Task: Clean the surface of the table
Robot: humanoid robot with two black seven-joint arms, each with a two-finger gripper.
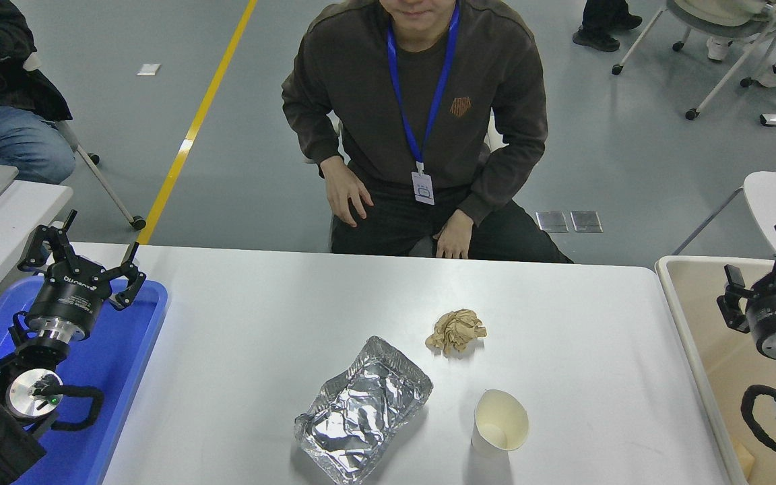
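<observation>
The white table surface (246, 303) spans the middle of the view. On it lie a crumpled brown paper ball (456, 331), a crumpled foil bag (363, 411) and an upright white paper cup (500, 421). My left gripper (85, 252) is parked at the lower left over a blue tray, fingers spread open and empty. My right gripper (762, 266) is at the right edge over a beige bin, well away from the items; its fingers are spread open and empty.
A blue plastic tray (125, 364) sits at the table's left edge and a beige plastic bin (691, 323) at its right. A person sits at the far side, hands (347, 195) on the knees, off the table.
</observation>
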